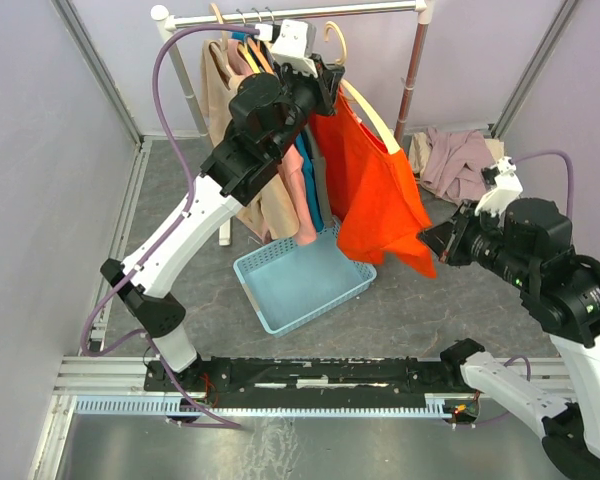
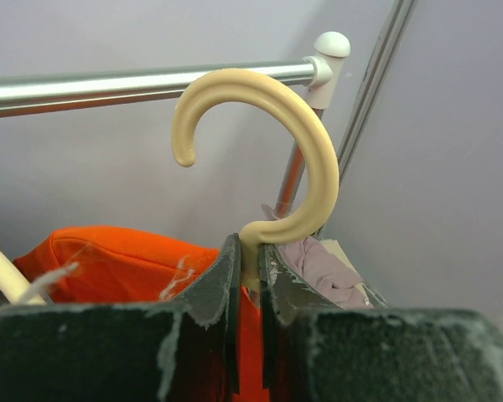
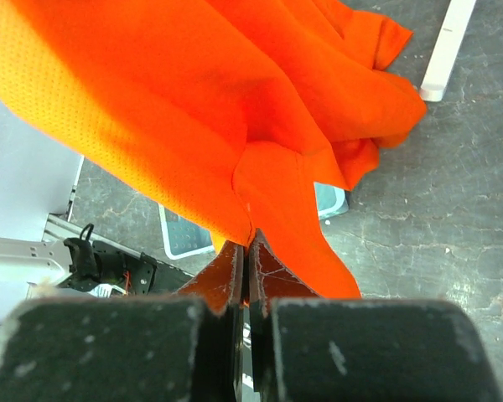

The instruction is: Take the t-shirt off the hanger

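Note:
An orange t-shirt (image 1: 372, 190) hangs on a cream hanger (image 1: 368, 112) held off the rail (image 1: 310, 12). My left gripper (image 1: 325, 75) is shut on the hanger's neck just under its hook (image 2: 260, 126); the hook is free of the rail (image 2: 134, 84) behind it. The shirt's shoulder (image 2: 126, 260) shows orange below the fingers (image 2: 222, 276). My right gripper (image 1: 432, 240) is shut on the shirt's sleeve, pinching a fold of the fabric at the right side.
Other garments, tan and blue (image 1: 280, 190), hang on the rail to the left. A light blue basket (image 1: 300, 280) sits on the floor under the shirt. A pile of mauve clothes (image 1: 460, 160) lies at the back right. Rack posts (image 1: 412, 70) stand behind.

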Controlling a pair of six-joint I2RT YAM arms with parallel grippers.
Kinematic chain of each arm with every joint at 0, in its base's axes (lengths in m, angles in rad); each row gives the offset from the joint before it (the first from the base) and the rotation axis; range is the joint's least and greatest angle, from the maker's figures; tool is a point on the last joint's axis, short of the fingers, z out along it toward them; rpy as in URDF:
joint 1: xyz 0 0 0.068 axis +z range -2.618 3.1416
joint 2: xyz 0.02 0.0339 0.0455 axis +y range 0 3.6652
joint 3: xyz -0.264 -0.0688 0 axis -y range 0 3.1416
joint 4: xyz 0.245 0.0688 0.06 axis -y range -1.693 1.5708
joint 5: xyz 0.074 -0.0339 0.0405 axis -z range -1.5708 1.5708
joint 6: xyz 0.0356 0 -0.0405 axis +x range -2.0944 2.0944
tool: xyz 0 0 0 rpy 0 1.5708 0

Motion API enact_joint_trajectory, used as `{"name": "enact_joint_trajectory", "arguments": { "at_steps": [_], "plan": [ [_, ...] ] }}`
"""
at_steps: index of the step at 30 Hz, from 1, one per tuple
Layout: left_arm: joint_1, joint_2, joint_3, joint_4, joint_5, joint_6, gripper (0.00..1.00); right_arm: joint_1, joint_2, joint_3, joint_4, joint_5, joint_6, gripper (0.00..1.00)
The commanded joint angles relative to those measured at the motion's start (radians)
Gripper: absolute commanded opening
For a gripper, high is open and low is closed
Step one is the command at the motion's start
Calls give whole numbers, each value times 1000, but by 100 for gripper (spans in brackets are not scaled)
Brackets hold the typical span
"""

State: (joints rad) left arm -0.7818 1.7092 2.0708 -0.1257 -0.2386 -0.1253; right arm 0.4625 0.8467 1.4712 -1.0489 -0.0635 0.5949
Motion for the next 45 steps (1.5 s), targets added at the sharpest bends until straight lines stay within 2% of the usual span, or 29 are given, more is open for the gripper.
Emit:
{"name": "enact_joint_trajectory", "arguments": {
  "at_steps": [1, 12, 15, 21, 27, 28, 30, 33, 35, 38, 41, 45],
  "plan": [
    [3, 13, 65, 81, -87, -65, 3, 0, -58, -73, 18, 35, 16, 1],
    [3, 40, 78, 176, -166, -89, 3, 0, -133, -227, 47, 49, 27, 1],
    [3, 63, 135, 163, -168, -89, 3, -1, -157, -283, 73, 49, 34, 1],
    [3, 67, 156, 165, -166, -99, 3, 0, -195, -354, 94, 61, 51, 1],
    [3, 66, 160, 156, -91, -106, 3, 1, -145, -285, 109, 68, 27, 1],
    [1, 64, 154, 154, -73, -109, 3, 0, -127, -255, 107, 69, 15, 4],
    [2, 52, 134, 151, -38, -109, 3, 0, -89, -193, 107, 67, -9, 17],
    [1, 29, 96, 143, 1, -108, 3, 0, -29, -91, 111, 57, -48, 31],
    [1, 15, 77, 129, 14, -109, 3, -1, 12, -23, 115, 50, -71, 43],
    [0, 3, 63, 109, 4, -103, 3, -1, 67, 76, 111, 34, -107, 57],
    [0, 0, 71, 89, -21, -84, 3, 0, 104, 150, 103, 10, -129, 63],
    [0, 14, 111, 56, -57, -63, 3, -1, 133, 197, 114, -39, -131, 64]
  ]
}}
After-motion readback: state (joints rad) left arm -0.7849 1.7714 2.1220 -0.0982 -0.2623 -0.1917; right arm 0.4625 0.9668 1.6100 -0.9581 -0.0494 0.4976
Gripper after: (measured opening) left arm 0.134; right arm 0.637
